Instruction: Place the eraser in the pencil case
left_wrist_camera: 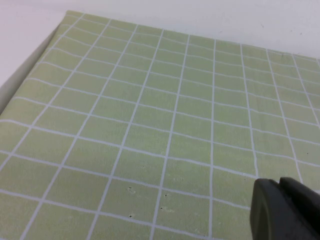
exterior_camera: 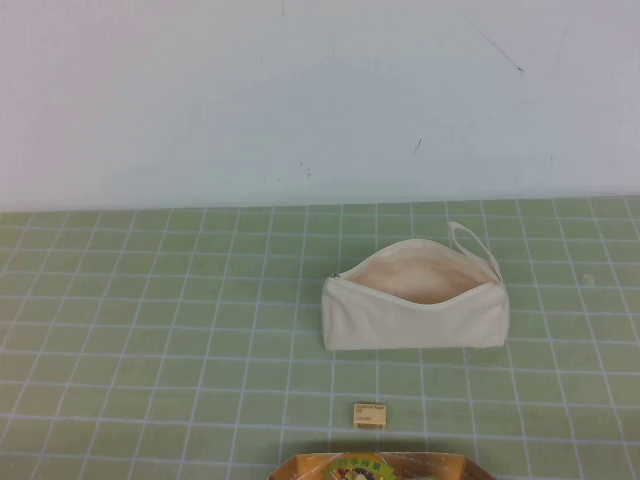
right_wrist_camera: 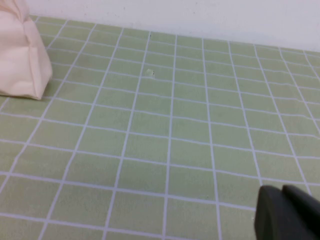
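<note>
The cream pencil case (exterior_camera: 415,300) lies on the green checked mat, zip open, peach lining showing, loop strap (exterior_camera: 475,245) at its far right end. The tiny tan eraser (exterior_camera: 369,416) lies on the mat in front of the case, apart from it. Neither arm shows in the high view. My left gripper (left_wrist_camera: 282,190) is shut and empty, well above bare mat. My right gripper (right_wrist_camera: 280,196) is shut and empty over bare mat; one end of the pencil case (right_wrist_camera: 22,55) shows in the right wrist view, well away from the fingertips.
A brown tray or box (exterior_camera: 375,466) with a colourful item in it sits at the near edge, just in front of the eraser. A white wall (exterior_camera: 320,90) rises behind the mat. The mat's edge (left_wrist_camera: 30,65) shows in the left wrist view.
</note>
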